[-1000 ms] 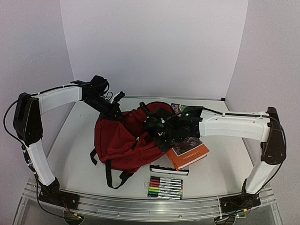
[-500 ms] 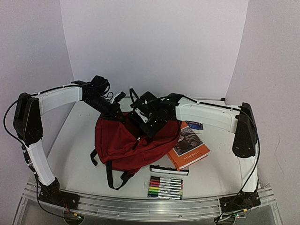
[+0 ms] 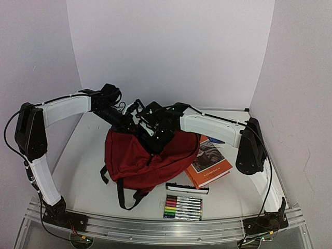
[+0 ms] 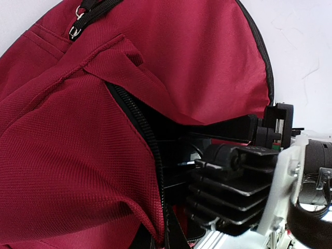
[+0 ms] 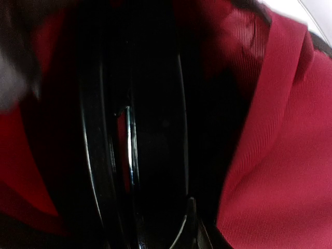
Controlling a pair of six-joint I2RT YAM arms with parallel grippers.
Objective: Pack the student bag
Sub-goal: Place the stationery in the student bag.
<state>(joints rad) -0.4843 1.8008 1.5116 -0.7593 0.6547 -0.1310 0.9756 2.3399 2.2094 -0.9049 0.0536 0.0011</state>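
Observation:
The student bag (image 3: pixel 140 161), dark red with black straps, lies in the middle of the table with its zipped opening (image 4: pixel 150 150) towards the back. My left gripper (image 3: pixel 128 123) is at the opening's back-left rim, shut on the red fabric edge beside the zipper (image 4: pixel 155 236). My right gripper (image 3: pixel 151 132) reaches across into the opening, and its black finned body (image 4: pixel 233 192) shows in the left wrist view. The right wrist view shows only dark glossy shapes and red fabric (image 5: pixel 280 155), so its jaws cannot be read.
An orange book on a small stack (image 3: pixel 208 165) lies right of the bag. A flat black case (image 3: pixel 187 188) and a row of coloured markers (image 3: pixel 182 207) lie near the front. White walls close off the back and sides.
My right arm has swung left from over the books to the bag's top and pushed its gripper into the opening. My left gripper has stayed on the rim.

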